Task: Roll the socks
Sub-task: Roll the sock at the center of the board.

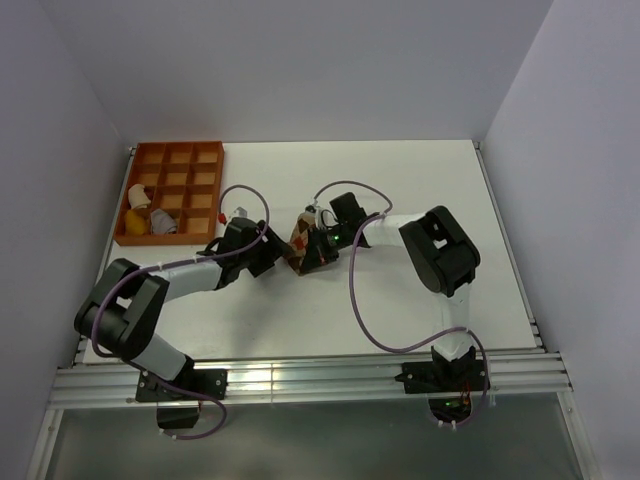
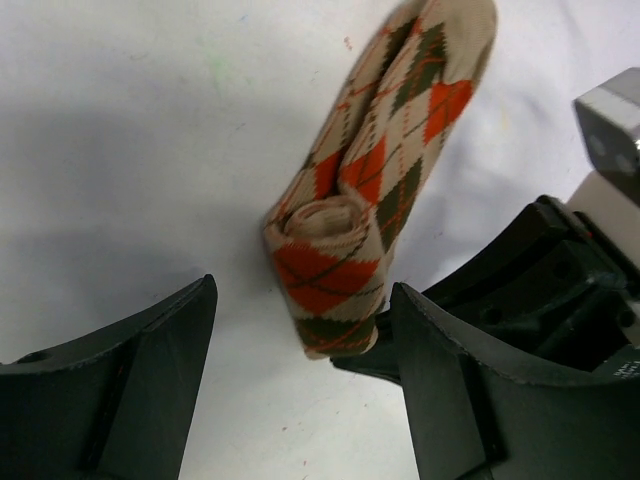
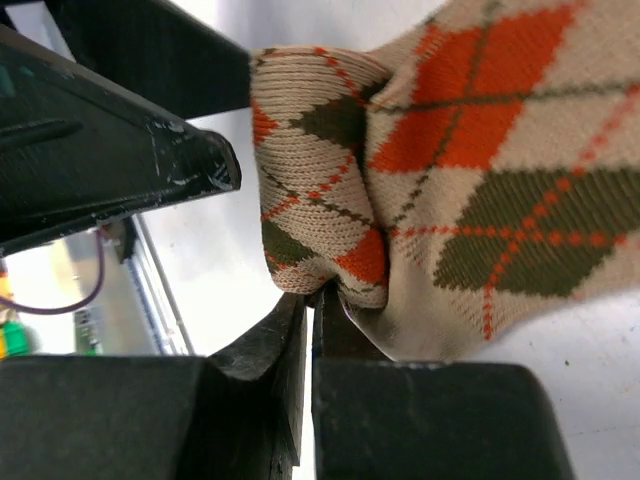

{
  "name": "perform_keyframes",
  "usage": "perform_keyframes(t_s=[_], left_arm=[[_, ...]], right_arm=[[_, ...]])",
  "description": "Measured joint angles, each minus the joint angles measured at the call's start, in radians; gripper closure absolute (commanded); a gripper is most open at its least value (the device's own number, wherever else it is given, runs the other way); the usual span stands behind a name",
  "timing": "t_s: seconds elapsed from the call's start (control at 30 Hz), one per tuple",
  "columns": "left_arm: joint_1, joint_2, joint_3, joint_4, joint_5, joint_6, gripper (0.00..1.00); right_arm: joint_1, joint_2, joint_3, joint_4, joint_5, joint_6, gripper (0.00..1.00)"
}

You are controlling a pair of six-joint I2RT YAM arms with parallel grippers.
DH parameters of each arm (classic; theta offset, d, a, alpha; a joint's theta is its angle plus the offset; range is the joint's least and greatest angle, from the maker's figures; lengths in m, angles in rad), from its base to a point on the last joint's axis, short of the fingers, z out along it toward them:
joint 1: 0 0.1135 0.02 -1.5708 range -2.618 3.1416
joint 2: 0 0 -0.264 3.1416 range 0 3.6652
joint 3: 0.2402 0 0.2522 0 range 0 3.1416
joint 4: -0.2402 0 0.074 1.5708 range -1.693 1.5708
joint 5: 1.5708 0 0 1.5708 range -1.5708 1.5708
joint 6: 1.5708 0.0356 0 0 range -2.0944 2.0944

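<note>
A tan argyle sock [image 2: 345, 245] with red and brown diamonds lies on the white table [image 2: 120, 130], its near end rolled into a short coil. My left gripper [image 2: 305, 300] is open, with one finger on each side of the coil and neither touching it. My right gripper [image 3: 318, 298] is shut, and its tips pinch a fold of the argyle sock [image 3: 330, 200] at the rolled end. From above, the left gripper [image 1: 278, 258] and the right gripper [image 1: 312, 250] meet at the sock [image 1: 299, 232] in the middle of the table.
An orange compartment tray [image 1: 180, 160] stands at the back left, with a few pale and yellow fabric bundles [image 1: 150, 215] in its near-left cells. The right gripper's body [image 2: 540, 290] sits close to the right of my left fingers. Grey walls surround the table.
</note>
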Motion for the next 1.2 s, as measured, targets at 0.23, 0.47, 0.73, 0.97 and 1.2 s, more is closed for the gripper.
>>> perform_keyframes(t_s=[0.23, 0.47, 0.73, 0.97, 1.2], left_arm=[[-0.001, 0.047, 0.000, 0.087, 0.003, -0.008, 0.28], [-0.001, 0.072, -0.011, 0.122, 0.006, -0.032, 0.34], [-0.002, 0.077, -0.035, 0.156, 0.006, -0.061, 0.48], [-0.007, 0.093, -0.038, 0.178, 0.006, -0.082, 0.71], [-0.011, 0.094, -0.018, 0.146, 0.002, -0.068, 1.00]], right_arm=[[-0.020, 0.015, 0.014, -0.043, -0.050, 0.014, 1.00], [-0.023, 0.042, 0.057, -0.100, -0.071, 0.014, 1.00], [-0.024, 0.059, 0.098, -0.161, -0.071, 0.006, 1.00], [-0.023, 0.064, 0.118, -0.195, -0.057, -0.010, 1.00], [-0.007, 0.012, 0.077, -0.163, -0.002, -0.027, 0.68]])
